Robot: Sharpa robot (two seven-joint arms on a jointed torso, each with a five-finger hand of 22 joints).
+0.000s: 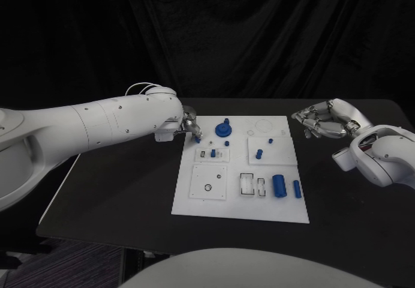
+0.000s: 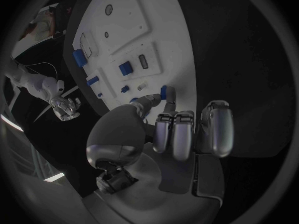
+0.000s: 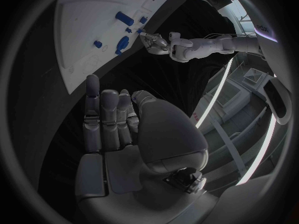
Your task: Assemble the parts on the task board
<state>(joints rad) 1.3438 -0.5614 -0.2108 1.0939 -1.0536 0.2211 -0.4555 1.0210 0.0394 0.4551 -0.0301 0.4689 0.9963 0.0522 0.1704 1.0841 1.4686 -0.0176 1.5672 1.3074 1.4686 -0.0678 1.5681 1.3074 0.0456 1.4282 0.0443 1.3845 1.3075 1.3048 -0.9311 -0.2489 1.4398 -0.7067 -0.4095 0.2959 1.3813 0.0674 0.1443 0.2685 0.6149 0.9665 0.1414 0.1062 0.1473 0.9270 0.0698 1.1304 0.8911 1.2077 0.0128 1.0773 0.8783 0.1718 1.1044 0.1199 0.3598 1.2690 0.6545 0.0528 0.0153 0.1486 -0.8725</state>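
A small blue peg [image 2: 164, 93] is pinched between thumb and a fingertip of the left hand [image 1: 188, 125], at the board's far-left edge; in the head view only a blue tip shows below the fingers [image 1: 197, 140]. The other fingers of that hand are curled in alongside. The white board [image 1: 192, 204] lies mid-table. On it, near the held peg, a blue knob-shaped part [image 1: 225, 128] stands at the far end, w/ two small blue pegs [image 1: 226, 143] and [image 1: 213, 153] just behind it toward the robot. A short peg [image 1: 259, 154] stands on the raised plate to the right. A fat blue cylinder [image 1: 279, 185] and a thin one [image 1: 297, 189] lie side by side at the near-right corner, beside two empty rectangular slots [image 1: 247, 183].

The right hand [image 1: 324, 120] is held off the board's far-right corner, fingers curled in, nothing in them; no part is touched.

Step judged in hand: a peg is lifted or carried at the far-left edge, approx. early-to-mid task, since several parts lie loose. Which hole is meant can't be told. Next, the peg must be kept upright, lined up over its socket and lowered straight; a tilt would likely jam it.
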